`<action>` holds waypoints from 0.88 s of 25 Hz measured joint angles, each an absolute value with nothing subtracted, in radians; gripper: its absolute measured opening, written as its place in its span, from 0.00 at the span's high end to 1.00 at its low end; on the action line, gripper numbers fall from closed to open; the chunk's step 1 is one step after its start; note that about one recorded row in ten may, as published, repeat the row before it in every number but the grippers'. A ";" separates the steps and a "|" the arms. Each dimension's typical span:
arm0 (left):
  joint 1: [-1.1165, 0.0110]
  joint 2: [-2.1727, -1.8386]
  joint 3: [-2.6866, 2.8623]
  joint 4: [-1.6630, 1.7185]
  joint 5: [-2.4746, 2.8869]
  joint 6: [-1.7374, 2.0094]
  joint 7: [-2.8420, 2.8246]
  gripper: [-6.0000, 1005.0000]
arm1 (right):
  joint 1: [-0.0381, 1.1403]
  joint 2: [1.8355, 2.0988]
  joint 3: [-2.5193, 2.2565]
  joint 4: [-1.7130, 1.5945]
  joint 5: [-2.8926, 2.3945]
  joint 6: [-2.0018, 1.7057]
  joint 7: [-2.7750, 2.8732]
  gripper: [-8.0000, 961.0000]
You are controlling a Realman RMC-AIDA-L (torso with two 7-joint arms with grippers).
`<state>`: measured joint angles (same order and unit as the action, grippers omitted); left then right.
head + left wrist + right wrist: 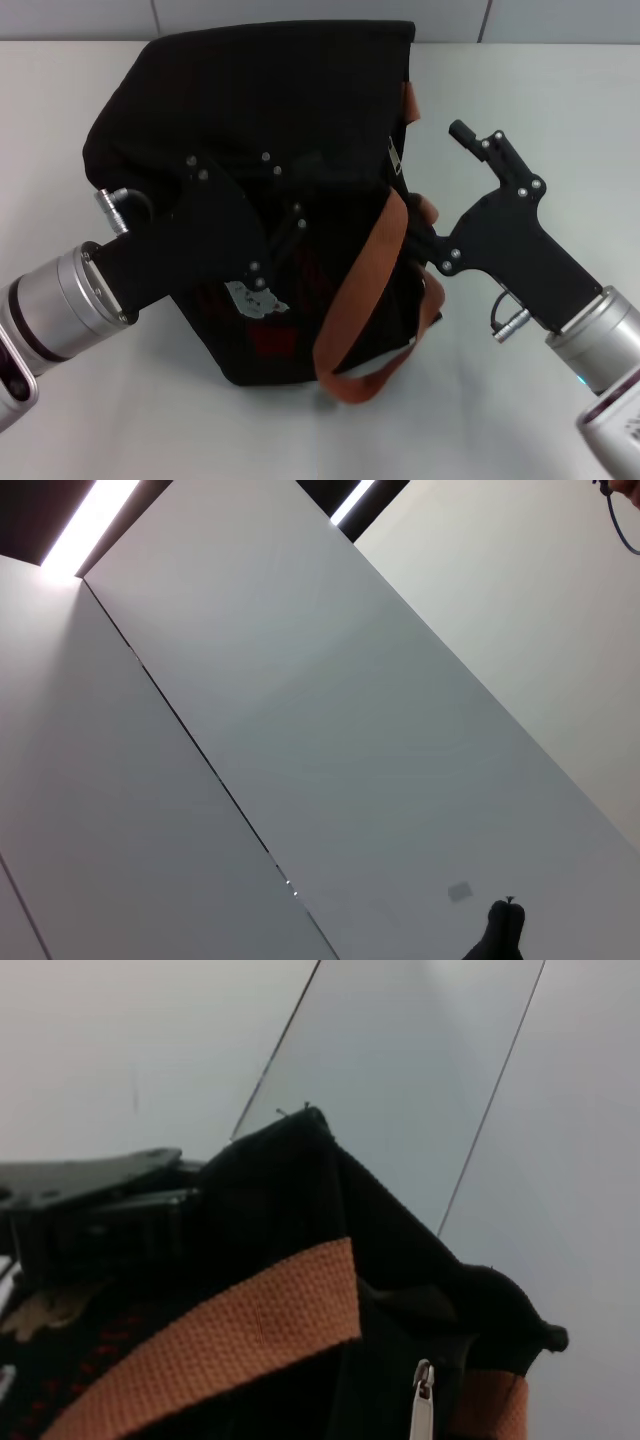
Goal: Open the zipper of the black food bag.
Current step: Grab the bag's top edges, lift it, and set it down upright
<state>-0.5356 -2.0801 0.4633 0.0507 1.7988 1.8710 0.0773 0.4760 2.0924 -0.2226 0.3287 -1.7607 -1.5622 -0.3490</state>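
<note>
The black food bag stands mid-table, with one orange-brown strap looping down its near right side and a pale patch on its front. My left gripper reaches in from the left and lies over the bag's front, black against black. My right gripper comes from the right and meets the bag's right side beside the strap. The right wrist view shows the bag close up, the strap and the zipper's silver pull tab hanging on the bag's side. The left gripper shows behind it.
The bag rests on a white table, with a tiled wall behind it. The left wrist view points up at grey wall panels and ceiling lights, with a corner of black fabric at its edge.
</note>
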 joint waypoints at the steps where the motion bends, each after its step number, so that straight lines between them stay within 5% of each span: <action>1: -0.535 -2.080 0.464 0.051 1.799 1.871 0.078 0.88 | 0.476 2.092 -0.211 0.342 -1.762 -1.557 -0.379 0.13; 22: -0.528 -2.080 0.468 0.051 1.803 1.876 0.079 0.88 | 0.471 2.092 -0.159 0.382 -1.769 -1.615 -0.485 0.13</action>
